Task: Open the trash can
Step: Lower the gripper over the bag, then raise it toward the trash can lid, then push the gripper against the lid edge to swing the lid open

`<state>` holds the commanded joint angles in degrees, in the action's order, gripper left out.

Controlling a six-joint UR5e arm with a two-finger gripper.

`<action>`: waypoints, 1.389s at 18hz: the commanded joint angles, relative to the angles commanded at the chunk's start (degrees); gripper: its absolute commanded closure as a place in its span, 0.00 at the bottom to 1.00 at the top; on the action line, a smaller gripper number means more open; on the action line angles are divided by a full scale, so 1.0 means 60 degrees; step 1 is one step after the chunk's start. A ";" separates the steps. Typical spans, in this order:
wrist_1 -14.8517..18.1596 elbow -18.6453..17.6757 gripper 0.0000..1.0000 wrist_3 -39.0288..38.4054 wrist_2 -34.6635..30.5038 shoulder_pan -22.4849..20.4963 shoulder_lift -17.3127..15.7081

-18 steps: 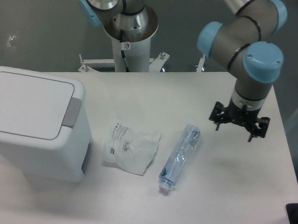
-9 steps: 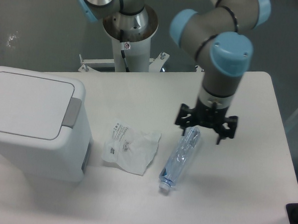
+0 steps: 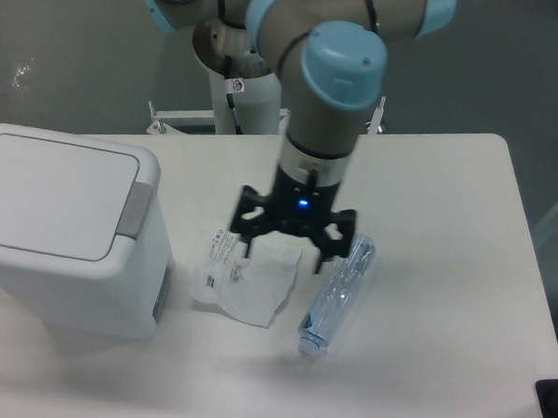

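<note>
Start at the trash can point(image 3: 67, 240): it sits at the left end of the table point(image 3: 449, 180), lid flat and closed, with its grey push tab point(image 3: 136, 209) on the lid's right edge, the side that faces everything else. You have that tab running front to back along the lid, so its long axis lies across any approach coming in from the right.

Just right of the can, near its lower corner but apart from it, lies a crumpled plastic wrapper point(image 3: 245, 277). Above the wrapper's right half hangs your gripper point(image 3: 283, 243), fingers spread wide and pointing down, with nothing between them. A small blue light shows on its body.

Further right of the can, beyond the gripper, a clear plastic bottle point(image 3: 338, 291) lies on its side, cap toward the front edge.

The relation that matters to you: the tab lies to the gripper's left, with only the wrapper below the path between. I judge the tab untouched, and the next move needs a leftward travel ending above it.
</note>
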<state>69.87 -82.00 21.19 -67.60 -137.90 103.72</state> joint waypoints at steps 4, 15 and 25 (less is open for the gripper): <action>0.0000 -0.0438 0.00 -0.0015 0.0177 0.0219 -0.0702; -0.0628 -0.1289 0.00 -0.0425 0.0280 0.0615 -0.1247; -0.0864 -0.1318 0.00 -0.0557 0.0236 0.0820 -0.1027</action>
<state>64.69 -89.91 17.84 -66.18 -132.98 97.56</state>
